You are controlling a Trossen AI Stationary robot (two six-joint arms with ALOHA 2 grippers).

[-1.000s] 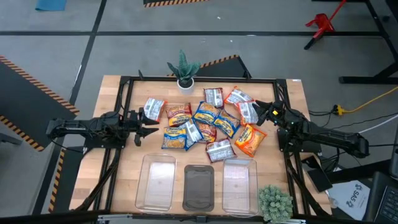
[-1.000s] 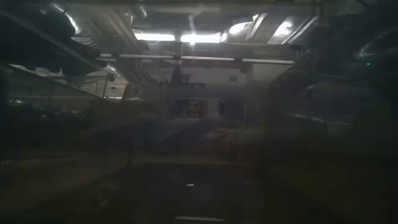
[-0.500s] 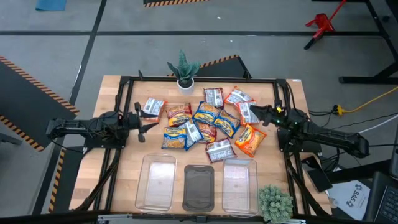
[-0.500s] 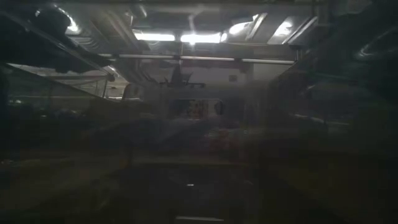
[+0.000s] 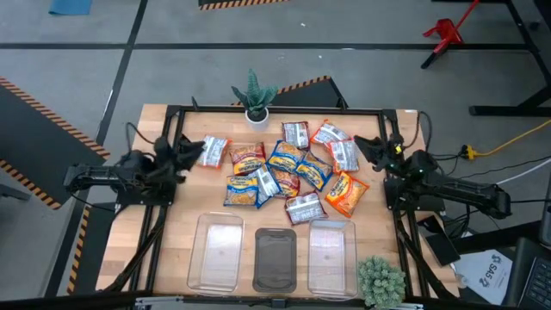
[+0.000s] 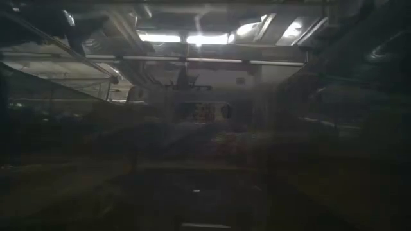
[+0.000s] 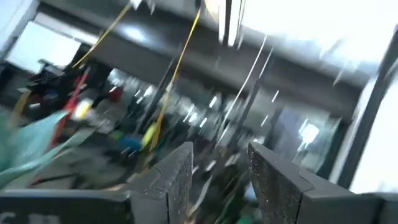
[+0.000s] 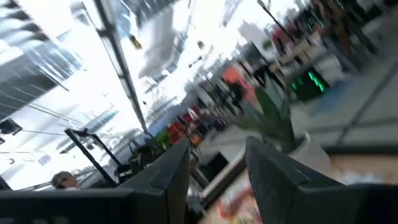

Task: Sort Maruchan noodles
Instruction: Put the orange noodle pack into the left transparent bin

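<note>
Both hands empty, pile untouched

Your left hand (image 5: 191, 148) and right hand (image 5: 365, 146), fingers apart, flank the Maruchan noodles (image 5: 288, 170) mid-surface; overlapping packets risk a double grab or slip.

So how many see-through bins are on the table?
3, in a row along the table's front edge: left bin, middle bin, right bin. All look empty, none hidden.

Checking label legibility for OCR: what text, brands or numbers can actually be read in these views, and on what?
"SAS": seems to read so on the white box on the floor by the table's right corner; uncertain.
Noodle packets: printing shows, too small to read.
Low view and both wrist views: nothing readable.
</note>
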